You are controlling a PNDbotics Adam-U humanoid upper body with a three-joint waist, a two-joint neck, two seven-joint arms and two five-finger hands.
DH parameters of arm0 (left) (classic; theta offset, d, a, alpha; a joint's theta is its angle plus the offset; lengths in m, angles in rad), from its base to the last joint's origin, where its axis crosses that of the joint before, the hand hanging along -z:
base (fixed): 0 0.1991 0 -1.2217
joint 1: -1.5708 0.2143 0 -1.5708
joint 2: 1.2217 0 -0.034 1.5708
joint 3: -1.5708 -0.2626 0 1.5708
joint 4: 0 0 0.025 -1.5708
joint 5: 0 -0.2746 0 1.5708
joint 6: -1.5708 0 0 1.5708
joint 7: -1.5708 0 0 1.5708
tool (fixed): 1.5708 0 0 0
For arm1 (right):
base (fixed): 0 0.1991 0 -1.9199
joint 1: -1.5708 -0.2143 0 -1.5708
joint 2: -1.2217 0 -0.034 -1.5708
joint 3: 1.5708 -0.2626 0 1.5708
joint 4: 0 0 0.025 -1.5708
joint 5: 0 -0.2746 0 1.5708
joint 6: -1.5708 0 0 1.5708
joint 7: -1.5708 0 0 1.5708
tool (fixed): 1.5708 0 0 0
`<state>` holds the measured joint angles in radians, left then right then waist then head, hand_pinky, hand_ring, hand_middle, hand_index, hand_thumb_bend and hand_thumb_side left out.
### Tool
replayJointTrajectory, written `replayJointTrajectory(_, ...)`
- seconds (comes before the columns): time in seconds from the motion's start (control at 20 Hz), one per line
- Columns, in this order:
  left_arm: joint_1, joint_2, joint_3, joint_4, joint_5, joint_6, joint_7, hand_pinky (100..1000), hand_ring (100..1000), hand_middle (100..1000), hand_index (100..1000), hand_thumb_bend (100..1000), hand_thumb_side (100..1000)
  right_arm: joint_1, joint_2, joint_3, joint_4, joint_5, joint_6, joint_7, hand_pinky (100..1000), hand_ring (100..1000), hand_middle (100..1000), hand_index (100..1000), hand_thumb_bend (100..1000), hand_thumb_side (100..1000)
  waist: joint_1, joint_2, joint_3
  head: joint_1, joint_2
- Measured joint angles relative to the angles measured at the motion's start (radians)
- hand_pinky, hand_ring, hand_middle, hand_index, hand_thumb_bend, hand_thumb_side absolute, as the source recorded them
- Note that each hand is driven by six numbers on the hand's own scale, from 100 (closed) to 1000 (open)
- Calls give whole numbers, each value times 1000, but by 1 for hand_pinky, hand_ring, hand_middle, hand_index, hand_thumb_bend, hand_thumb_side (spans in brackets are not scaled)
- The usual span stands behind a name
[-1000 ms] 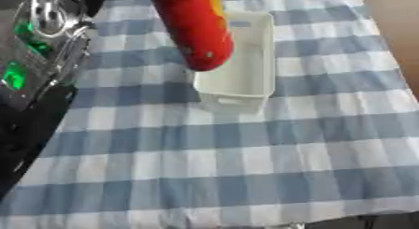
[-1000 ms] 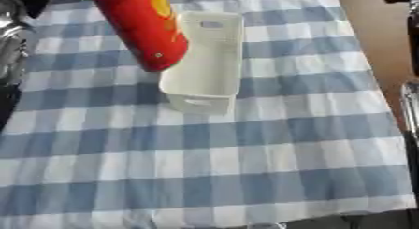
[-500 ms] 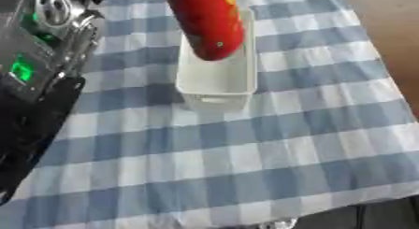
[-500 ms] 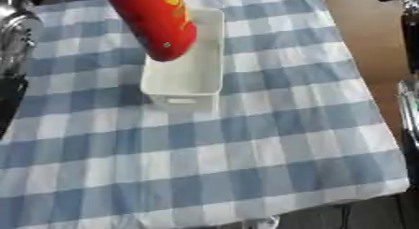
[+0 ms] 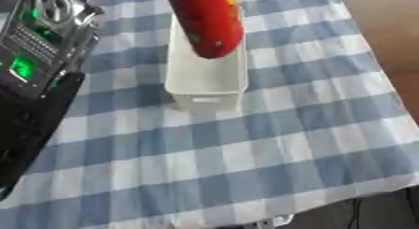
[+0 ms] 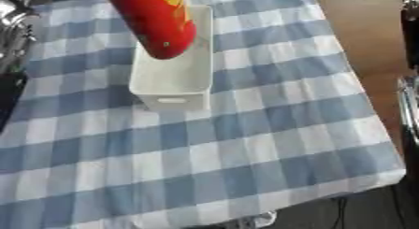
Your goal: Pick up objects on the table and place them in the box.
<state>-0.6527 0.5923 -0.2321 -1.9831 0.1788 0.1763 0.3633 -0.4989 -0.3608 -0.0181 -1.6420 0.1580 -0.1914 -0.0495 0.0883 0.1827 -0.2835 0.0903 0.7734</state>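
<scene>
We cannot see either hand's fingers. The holding hand lies beyond the frame at about twelve o'clock, so we cannot tell whether it is spread, pressed together or pinching. The mass of black and silver arm hardware with green lights (image 5: 37, 50) fills the nine to eleven o'clock edge of the left eye view. A sliver of dark metal arm (image 6: 408, 83) shows at three o'clock in the right eye view.

What we do see is the task's thing: a red cylindrical canister with a yellow mark (image 5: 209, 22). It comes in from twelve o'clock, tilted, with its rounded lower end hanging over the open white rectangular plastic box (image 5: 205, 78). We judge the tilt is there to line the long canister up with the long axis of the box, so it can go in lengthwise. Whether its end is already below the rim, we cannot tell.

The box sits on the blue and white checked cloth covering the counter (image 5: 270, 144), with its handle slot facing six o'clock. From six to four o'clock the cloth reaches the counter's edge, with brown floor beyond at two o'clock.

The box looks empty, so we judge the placing to be at an early stage.
</scene>
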Motion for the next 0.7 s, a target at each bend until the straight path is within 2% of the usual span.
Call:
replayJointTrajectory(0.3,0,47,-4,0,-20,9,-38,100,159,277,472,507,405,0,0,0,0,-5,0,0,610,798,851,1000,100,865,3,3,-8,17,-3)
replayJointTrajectory(0.6,0,60,-6,0,-22,19,-52,100,228,337,507,497,459,-1,0,1,0,-6,0,3,610,798,851,1000,100,865,3,5,-14,24,-17)
replayJointTrajectory(0.7,0,60,-6,0,-25,21,-54,147,268,367,536,506,479,-3,0,2,0,-6,0,3,609,798,850,1000,100,865,3,9,-17,24,-19)
